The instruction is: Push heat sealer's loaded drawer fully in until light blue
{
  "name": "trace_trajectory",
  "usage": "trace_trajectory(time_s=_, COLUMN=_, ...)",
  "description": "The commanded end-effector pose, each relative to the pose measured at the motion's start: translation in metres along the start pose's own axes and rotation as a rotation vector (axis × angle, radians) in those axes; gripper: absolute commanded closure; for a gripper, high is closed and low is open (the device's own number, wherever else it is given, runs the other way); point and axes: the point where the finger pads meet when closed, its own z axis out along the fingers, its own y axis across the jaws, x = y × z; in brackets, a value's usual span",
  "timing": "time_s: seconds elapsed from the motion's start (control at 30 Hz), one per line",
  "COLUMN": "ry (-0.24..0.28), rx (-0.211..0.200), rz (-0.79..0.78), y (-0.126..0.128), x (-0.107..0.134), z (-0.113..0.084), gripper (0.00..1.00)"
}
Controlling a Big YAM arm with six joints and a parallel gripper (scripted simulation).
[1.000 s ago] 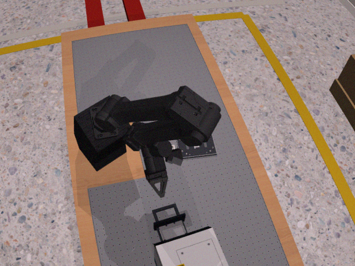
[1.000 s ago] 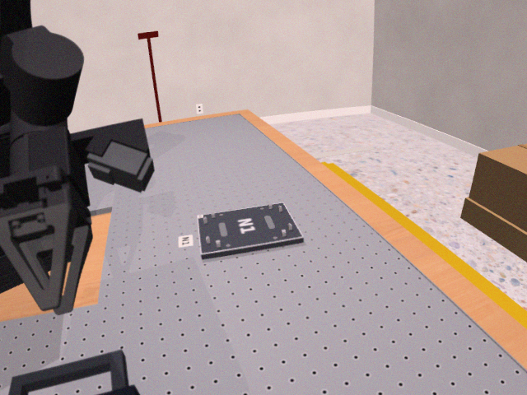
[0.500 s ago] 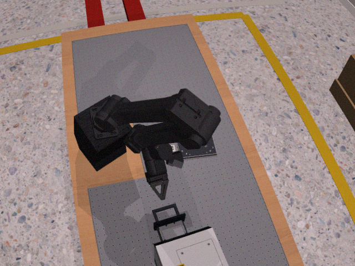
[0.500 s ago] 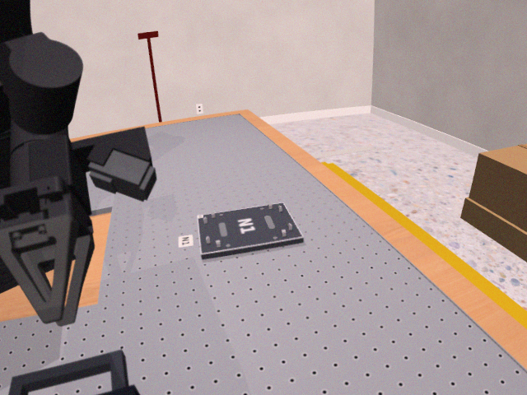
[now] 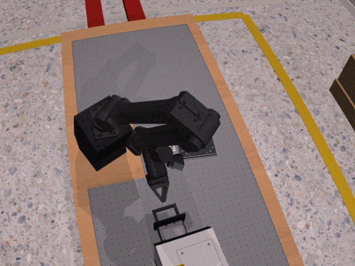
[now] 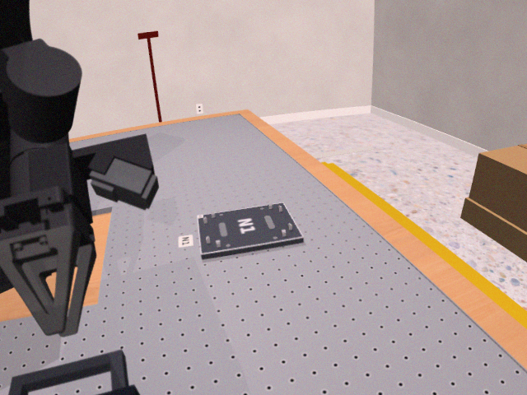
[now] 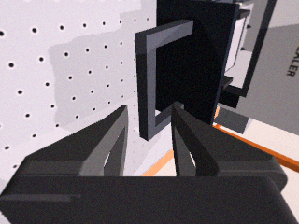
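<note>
We see a grey perforated mat (image 5: pixel 229 200) on a wood-edged table (image 5: pixel 67 86), over speckled floor. The gripper (image 5: pixel 161 197), part-closed and empty, hovers near the drawer handle (image 5: pixel 166 211); the heat sealer (image 5: pixel 189 251) sits at the near edge.

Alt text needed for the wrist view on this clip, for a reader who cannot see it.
The gripper, fingers partly apart and holding nothing, points at the dark U-shaped drawer handle just ahead, not touching it. Behind is the drawer front, with perforated grey table left and the sealer's pale body right.
</note>
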Motion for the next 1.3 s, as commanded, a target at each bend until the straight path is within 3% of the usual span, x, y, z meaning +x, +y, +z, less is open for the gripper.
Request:
trace_trajectory(time_s=0.0, ry=0.02, rx=-0.019, rz=-0.024, y=0.006, x=0.007, z=0.003, gripper=0.7)
trace_trajectory(time_s=1.27, ry=0.02, rx=-0.02, rz=-0.023, y=0.007, x=0.007, z=0.026, gripper=0.7)
